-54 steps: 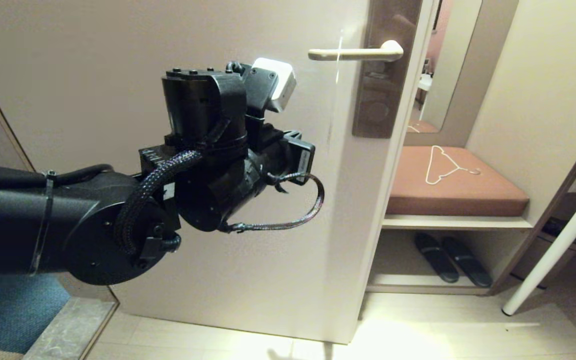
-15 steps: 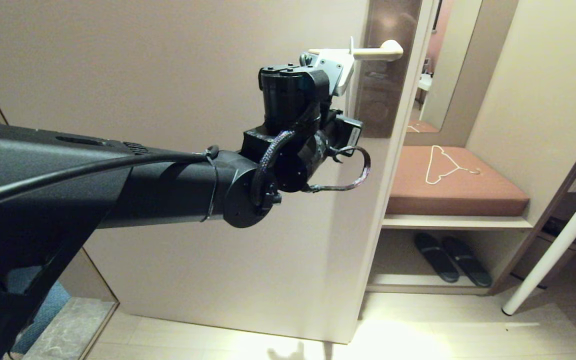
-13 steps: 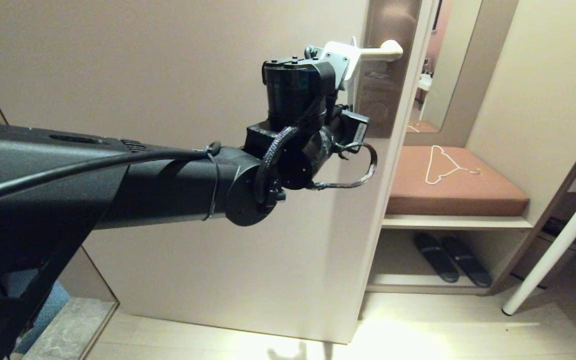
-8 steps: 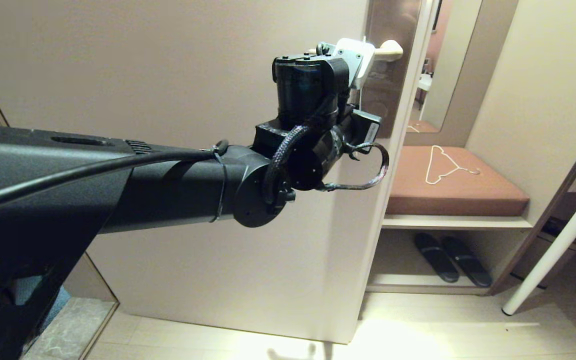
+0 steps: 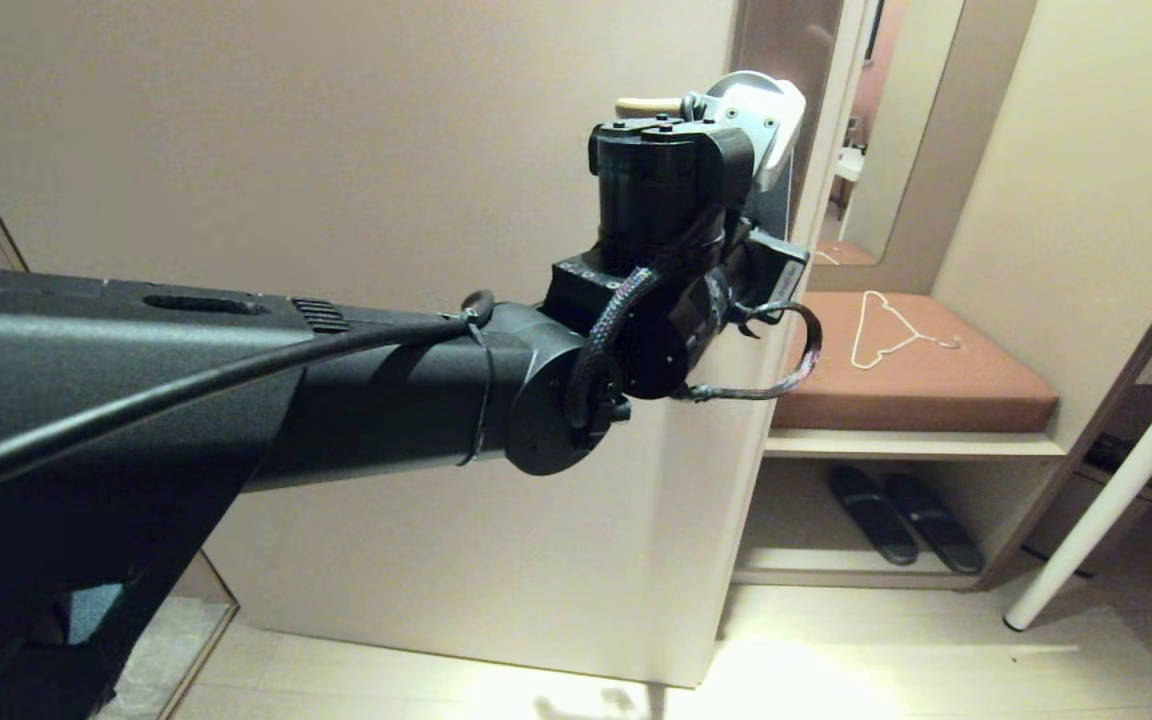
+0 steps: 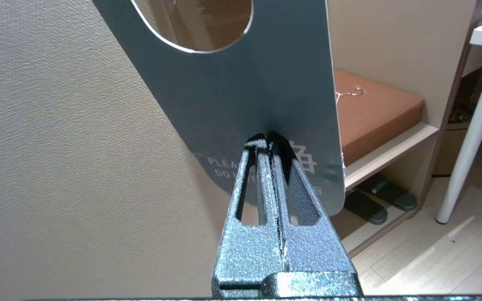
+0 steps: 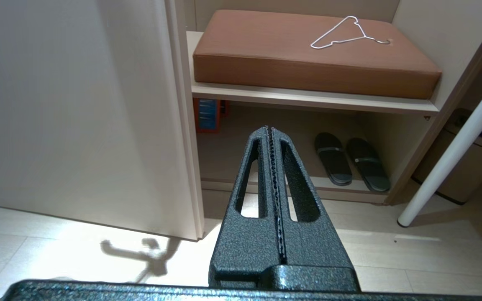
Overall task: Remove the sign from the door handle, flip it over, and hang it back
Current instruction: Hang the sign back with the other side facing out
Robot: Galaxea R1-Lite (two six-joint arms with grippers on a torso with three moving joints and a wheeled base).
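A tall beige door [image 5: 386,200] with a fine woven-looking texture is taken as the landmark; it stands over a pale wood-plank floor [image 5: 836,650], lit in a bright patch below the door's edge. Past that edge an alcove is seen, where a flat brown leather-like cushion [image 5: 916,385] rests on a pale shelf, and a thin white wire clothes hanger [image 5: 891,330] lies on the cushion. Under the shelf a pair of dark slippers [image 5: 901,515] is set side by side, and farther from the door a slanted white round table leg [image 5: 1106,500] reaches the floor. Against the door's brown-bronze backplate [image 5: 786,40], only the free tip of the slim pale champagne-coloured lever door handle [image 5: 648,105] is visible beyond the black left arm. The left gripper [image 6: 268,138] is raised before the door at handle height, its speckled metal jaws pressed together on the lower part of the flat blue-grey sign [image 6: 262,79], whose smooth face shows partly hidden white lettering and the rim of a large oval hole. Whether the hole is over the lever cannot be told. The right gripper [image 7: 271,129] is held low, away from the door, pointing toward the slippers, its serrated dark jaws closed on nothing.
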